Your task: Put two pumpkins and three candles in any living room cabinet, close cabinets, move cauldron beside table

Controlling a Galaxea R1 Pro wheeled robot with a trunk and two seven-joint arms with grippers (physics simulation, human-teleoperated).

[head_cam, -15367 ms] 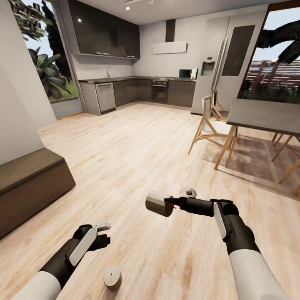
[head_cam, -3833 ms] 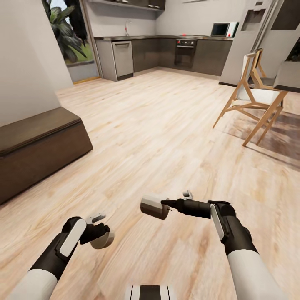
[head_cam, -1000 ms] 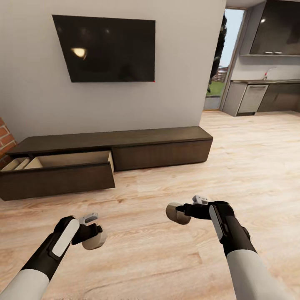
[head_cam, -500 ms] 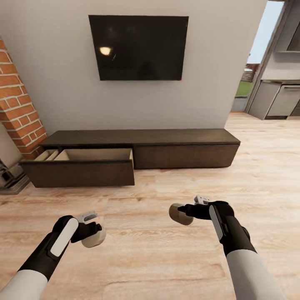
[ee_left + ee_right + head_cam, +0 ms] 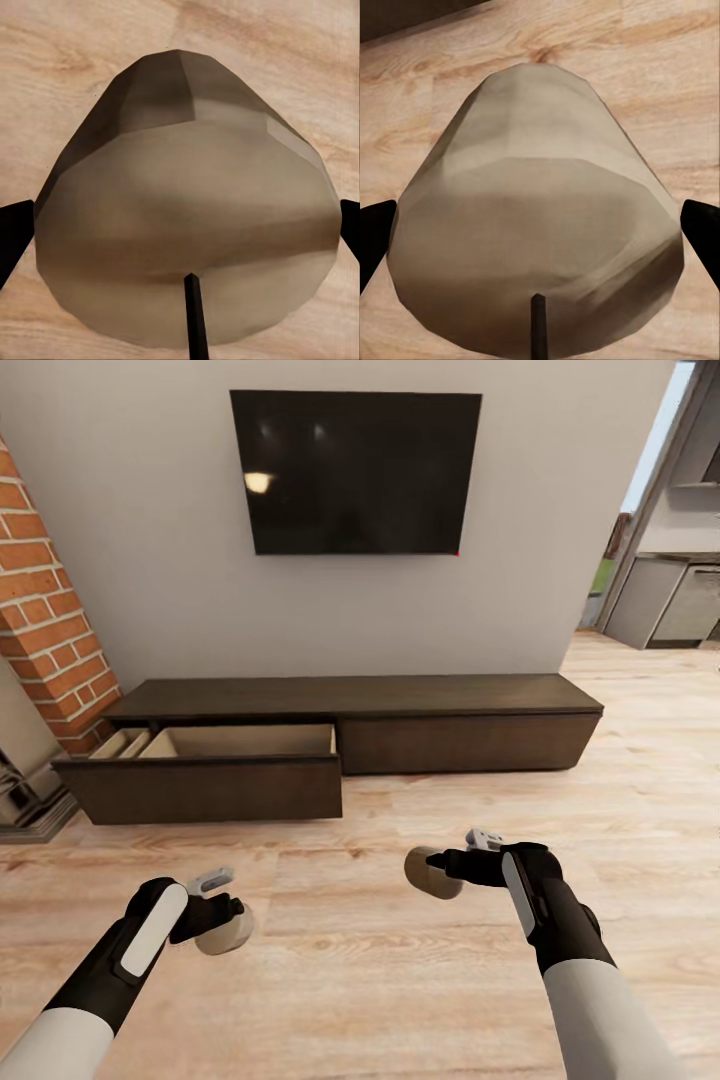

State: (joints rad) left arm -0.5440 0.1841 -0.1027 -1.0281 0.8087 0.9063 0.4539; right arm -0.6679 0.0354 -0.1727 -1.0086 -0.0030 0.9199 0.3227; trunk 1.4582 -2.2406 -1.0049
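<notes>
The head camera looks forward and down from above both arms, facing the far wall with the cabinet [image 5: 350, 745] well ahead. Each wrist camera sits very close behind its held candle [image 5: 187, 217] [image 5: 536, 217], facing the floor [image 5: 400, 980], which all views share.

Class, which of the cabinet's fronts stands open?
The front at the brick-wall end, pulled out to show its pale inside; the front nearer the kitchen sits flush.

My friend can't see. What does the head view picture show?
Two robot arms each hold a candle, left gripper and right gripper, above a wood floor. Ahead is a long dark cabinet with its left drawer pulled open, under a black TV on the wall.
</notes>
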